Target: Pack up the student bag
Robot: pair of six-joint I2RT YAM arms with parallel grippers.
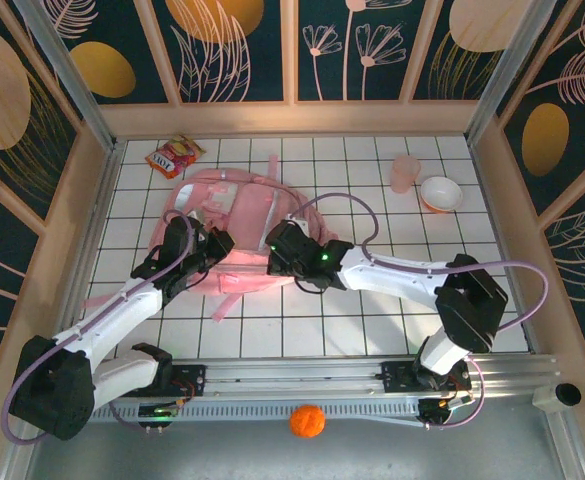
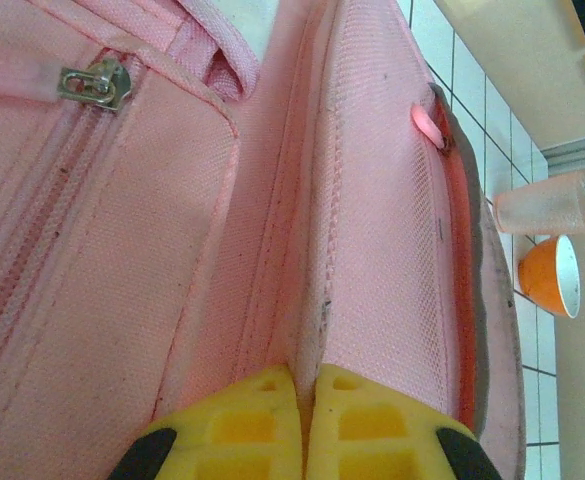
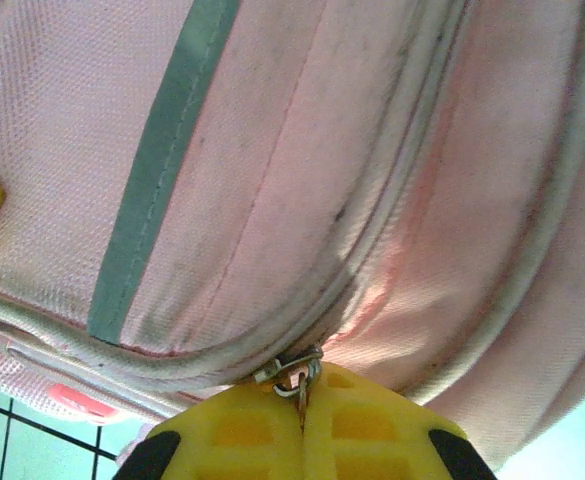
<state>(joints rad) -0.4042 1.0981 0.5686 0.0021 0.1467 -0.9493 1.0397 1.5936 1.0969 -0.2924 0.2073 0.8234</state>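
**Student bag** (image 1: 234, 210): pale pink, lying flat on the white tiled table (image 1: 372, 320), left of centre, between the two arms' wrists.

**Left gripper** (image 2: 305, 405): yellow fingers pressing together, pinching a raised fabric seam of the bag.

**Right gripper** (image 3: 302, 410): clamping a metal zip pull (image 3: 290, 375) at the bag's piped edge.

**Snack packet** (image 1: 174, 155): lying just beyond the bag, at the far left.

**Pink cup** (image 1: 404, 172) and bowl (image 1: 441, 193): standing side by side at the far right, well apart from the bag.

**Orange ball** (image 1: 307, 421): resting on the grey ledge in front of the arm bases.
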